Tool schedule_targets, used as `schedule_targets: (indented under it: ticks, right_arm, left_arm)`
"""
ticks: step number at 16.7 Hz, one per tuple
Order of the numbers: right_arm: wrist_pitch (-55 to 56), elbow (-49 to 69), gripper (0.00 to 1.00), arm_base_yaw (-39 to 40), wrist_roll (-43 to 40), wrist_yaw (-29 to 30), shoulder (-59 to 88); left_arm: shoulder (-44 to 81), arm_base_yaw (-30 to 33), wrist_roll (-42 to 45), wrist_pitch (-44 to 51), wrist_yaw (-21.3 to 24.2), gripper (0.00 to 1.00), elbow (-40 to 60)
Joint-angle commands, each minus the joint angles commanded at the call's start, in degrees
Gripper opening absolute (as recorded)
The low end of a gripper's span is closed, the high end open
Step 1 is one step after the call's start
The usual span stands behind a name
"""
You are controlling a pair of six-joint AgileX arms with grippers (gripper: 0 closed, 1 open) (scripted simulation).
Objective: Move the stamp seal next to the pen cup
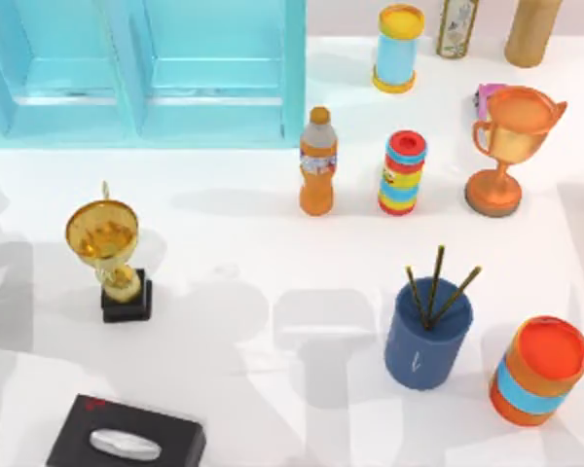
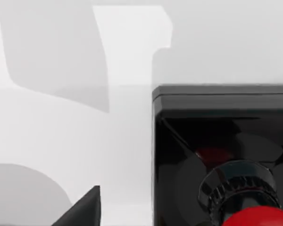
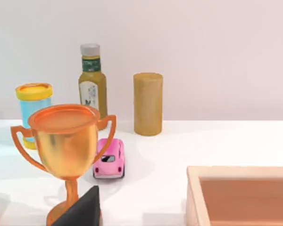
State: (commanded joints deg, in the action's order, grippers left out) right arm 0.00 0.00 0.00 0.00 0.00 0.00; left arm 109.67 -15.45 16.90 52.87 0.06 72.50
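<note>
The stamp seal (image 2: 226, 155) shows close up in the left wrist view: a black square block with a black neck and a glossy red ball knob (image 2: 259, 217). It stands on the white table. A dark part of my left gripper (image 2: 85, 209) sits beside it, apart from the block. The pen cup (image 1: 428, 333) is a dark blue cylinder with three thin pens, at the front right of the table in the top view. A dark part of my right gripper (image 3: 82, 209) shows in front of a copper trophy (image 3: 68, 150).
Around the pen cup stand an orange cylinder with a light-blue band (image 1: 540, 370), a striped can (image 1: 403, 172) and an orange bottle (image 1: 317, 161). A gold trophy (image 1: 112, 248) and black tissue box (image 1: 127, 443) are at the left. A cyan cabinet (image 1: 146, 68) fills the back left.
</note>
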Motion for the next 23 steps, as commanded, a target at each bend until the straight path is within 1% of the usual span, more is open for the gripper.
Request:
schedule_targets:
  ticks: [12,13,23]
  right_arm:
    - [0.0,0.0,1.0,0.0,0.0,0.0,0.0]
    - [0.0,0.0,1.0,0.0,0.0,0.0,0.0]
    - [0.0,0.0,1.0,0.0,0.0,0.0,0.0]
  left_arm:
    - [0.0,0.0,0.0,0.0,0.0,0.02,0.0]
    - [0.0,0.0,0.0,0.0,0.0,0.0,0.0]
    - [0.0,0.8,-0.7,0.9,0.0,0.0,0.8]
